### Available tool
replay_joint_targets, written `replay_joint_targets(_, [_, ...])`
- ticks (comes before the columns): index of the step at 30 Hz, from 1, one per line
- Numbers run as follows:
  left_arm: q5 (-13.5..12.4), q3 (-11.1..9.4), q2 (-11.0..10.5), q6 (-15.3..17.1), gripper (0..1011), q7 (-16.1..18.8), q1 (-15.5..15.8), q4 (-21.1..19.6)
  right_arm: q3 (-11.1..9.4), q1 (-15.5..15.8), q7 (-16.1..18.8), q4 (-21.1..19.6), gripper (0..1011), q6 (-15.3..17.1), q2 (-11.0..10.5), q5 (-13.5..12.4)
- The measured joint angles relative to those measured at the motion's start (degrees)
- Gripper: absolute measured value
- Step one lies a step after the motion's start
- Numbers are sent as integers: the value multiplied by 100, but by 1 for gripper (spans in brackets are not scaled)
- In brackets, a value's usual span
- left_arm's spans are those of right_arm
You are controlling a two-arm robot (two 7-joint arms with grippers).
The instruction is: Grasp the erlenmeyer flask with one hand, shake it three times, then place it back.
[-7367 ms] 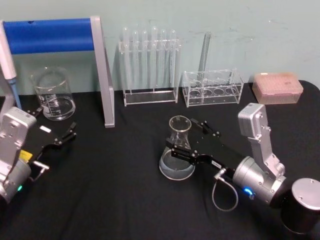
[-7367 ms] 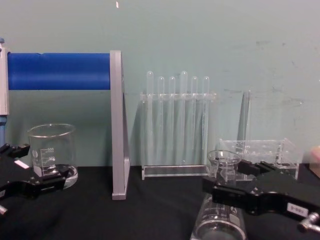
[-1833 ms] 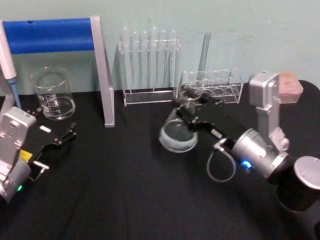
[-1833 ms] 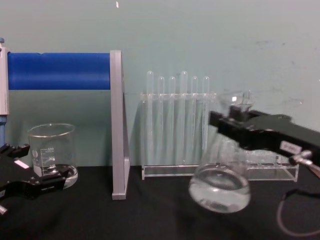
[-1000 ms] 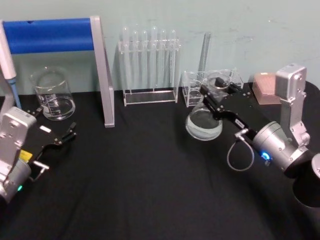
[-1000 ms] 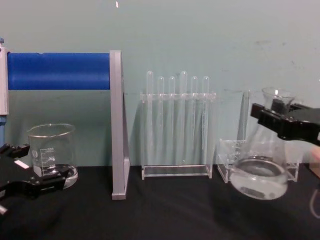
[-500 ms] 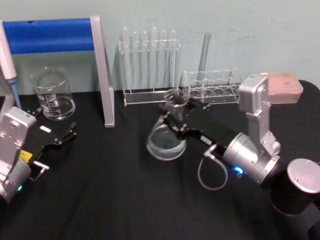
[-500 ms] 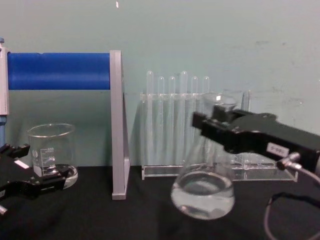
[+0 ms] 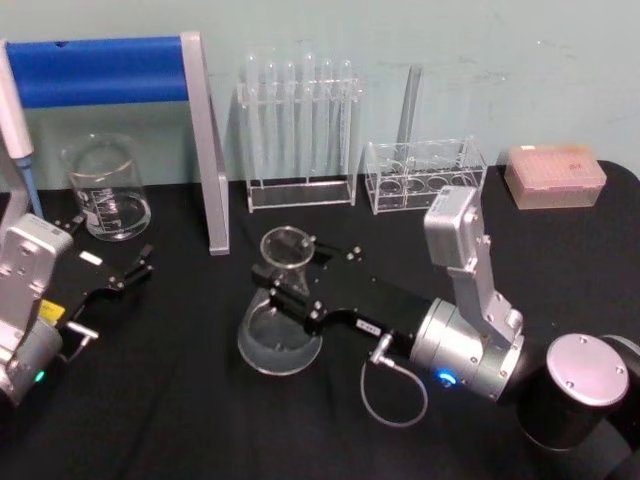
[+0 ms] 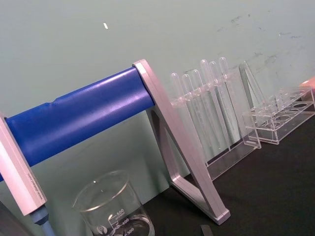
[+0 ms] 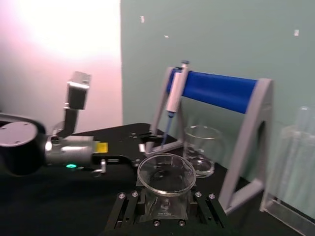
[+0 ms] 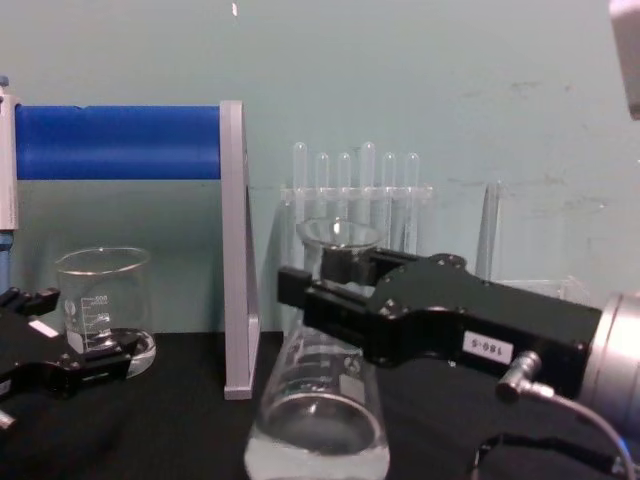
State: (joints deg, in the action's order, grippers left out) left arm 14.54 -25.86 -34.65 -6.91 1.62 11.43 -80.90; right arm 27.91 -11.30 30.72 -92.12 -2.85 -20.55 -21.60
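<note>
right end effector (image 9: 290,272) clamped on erlenmeyer flask (image 9: 278,342) neck, mid-counter (image 9: 200,420) | left end effector (image 9: 108,248) spread apart, left, near beaker (image 9: 105,190)

A pale green wall (image 9: 500,60) closes the scene behind, matte and evenly lit, with faint scuffs (image 9: 545,45) on its right part and a small white speck (image 12: 234,9) high up. Below it runs the worktop (image 9: 200,400), covered in black cloth that meets the wall in a straight line. In the right wrist view the green wall ends at a vertical edge, and beside it stands a paler, brightly lit surface (image 11: 59,49).
</note>
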Motion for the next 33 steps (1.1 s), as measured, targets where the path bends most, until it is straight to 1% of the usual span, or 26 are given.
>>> replay_joint_targets(2, [0, 0, 0, 0, 1001, 0, 0, 0, 66, -9, 50, -21, 450, -2, -38, -25])
replay_joint_targets(6, [0, 0, 0, 0, 1001, 0, 0, 0, 131, -25, 71, -29, 449, -3, -82, -67])
replay_joint_targets(11, [0, 0, 0, 0, 1001, 0, 0, 0, 144, -47, 49, -28, 449, -17, -127, -112])
replay_joint_targets(14, [0, 0, 0, 0, 1000, 0, 0, 0, 107, -61, -13, -10, 450, -35, -150, -131])
replay_joint_targets(18, [0, 0, 0, 0, 1001, 0, 0, 0, 16, -79, -129, 35, 449, -51, -179, -142])
replay_joint_targets(22, [0, 0, 0, 0, 1001, 0, 0, 0, -114, -103, -270, 110, 450, -66, -205, -135])
replay_joint_targets(25, [0, 0, 0, 0, 1001, 0, 0, 0, -259, -123, -436, 197, 449, -69, -211, -94])
replay_joint_targets(26, [1, 0, 0, 0, 1001, 0, 0, 0, -259, -123, -436, 197, 449, -69, -211, -94])
replay_joint_targets(28, [0, 0, 0, 0, 1000, 0, 0, 0, -390, -130, -557, 267, 449, -75, -206, -67])
replay_joint_targets(29, [0, 0, 0, 0, 1001, 0, 0, 0, -390, -130, -557, 267, 450, -75, -206, -67])
replay_joint_targets(33, [0, 0, 0, 0, 1001, 0, 0, 0, -596, -152, -745, 370, 450, -87, -175, -20])
